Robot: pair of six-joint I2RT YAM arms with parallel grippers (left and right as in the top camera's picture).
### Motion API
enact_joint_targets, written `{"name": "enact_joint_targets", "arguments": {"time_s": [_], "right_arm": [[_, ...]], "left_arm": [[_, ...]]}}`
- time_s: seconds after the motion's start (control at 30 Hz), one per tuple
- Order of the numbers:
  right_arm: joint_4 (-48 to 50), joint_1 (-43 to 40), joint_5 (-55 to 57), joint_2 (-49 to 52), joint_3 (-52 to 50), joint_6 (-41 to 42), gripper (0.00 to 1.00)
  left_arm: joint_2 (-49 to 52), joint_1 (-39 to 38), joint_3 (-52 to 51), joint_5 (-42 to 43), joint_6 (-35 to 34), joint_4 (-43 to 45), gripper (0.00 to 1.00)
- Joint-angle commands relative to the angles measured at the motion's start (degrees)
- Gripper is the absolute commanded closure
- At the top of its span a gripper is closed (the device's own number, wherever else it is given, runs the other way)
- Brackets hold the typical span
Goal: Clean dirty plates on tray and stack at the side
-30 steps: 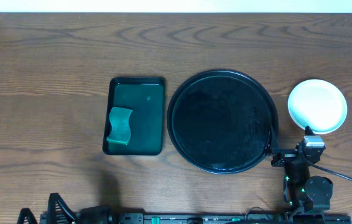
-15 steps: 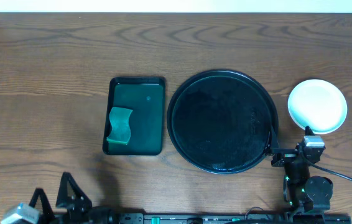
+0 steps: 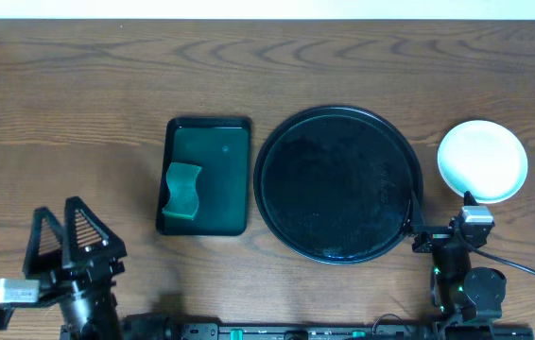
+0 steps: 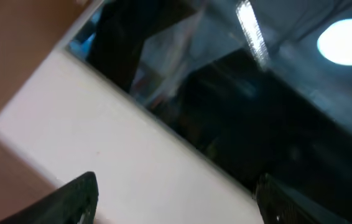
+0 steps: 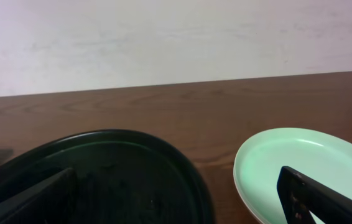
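The plates (image 3: 482, 161) sit on the desk (image 3: 78, 94) just beside the right edge of the tray (image 3: 338, 184), apart from its rim. From above they read as one pale disc, so how many are stacked I cannot tell. The tray itself carries no plate, but by my judgement the cleaning looks yet to begin.

The next move is the left arm's, towards the sponge. The right claw (image 5: 176, 205) rests at the near edge of the desk, and the plates lie just ahead of it and a little to its right, with the tray ahead to its left. Its jaws are spread wide and grip nothing. A round plate has no long axis, so the approach angle matters little.

The left claw (image 3: 60, 222) is lifted over the near left corner, well apart from plates and tray alike. It too is spread wide and empty, and its camera looks off the desk altogether. The sponge (image 3: 183, 191) lies in the green tray (image 3: 220, 142) between the two arms.
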Motion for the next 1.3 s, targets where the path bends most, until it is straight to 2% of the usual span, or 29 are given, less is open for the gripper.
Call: {"name": "enact_joint_targets", "arguments": {"time_s": [0.0, 0.1, 0.3, 0.83, 1.03, 1.13, 1.27], "right_arm": [[-0.15, 0.70, 0.76, -0.31, -0.07, 0.63, 0.01], [-0.15, 0.70, 0.74, -0.31, -0.07, 0.66, 0.01], [-0.15, 0.70, 0.76, -0.31, -0.07, 0.66, 0.01], [-0.15, 0.70, 0.74, -0.31, -0.07, 0.66, 0.01], [-0.15, 0.70, 0.74, -0.31, -0.07, 0.63, 0.01], [-0.15, 0.70, 0.74, -0.31, -0.07, 0.66, 0.01], [-0.15, 0.70, 0.76, -0.31, -0.07, 0.66, 0.01]], "left_arm": [[-0.37, -0.31, -5.11, 0.57, -4.79, 6.45, 0.19], [-0.37, -1.18, -8.44, 0.55, -5.11, 9.60, 0.19], [-0.37, -3.80, -14.80, 0.50, -5.11, 9.66, 0.19], [-0.39, -3.87, -28.55, 0.55, -5.31, 10.69, 0.19], [-0.42, -3.87, -28.74, 0.50, -5.03, 4.17, 0.19], [-0.42, -3.87, -28.74, 0.50, -2.62, -0.85, 0.19], [-0.42, -3.87, -28.74, 0.55, 6.21, -4.33, 0.19]]}}
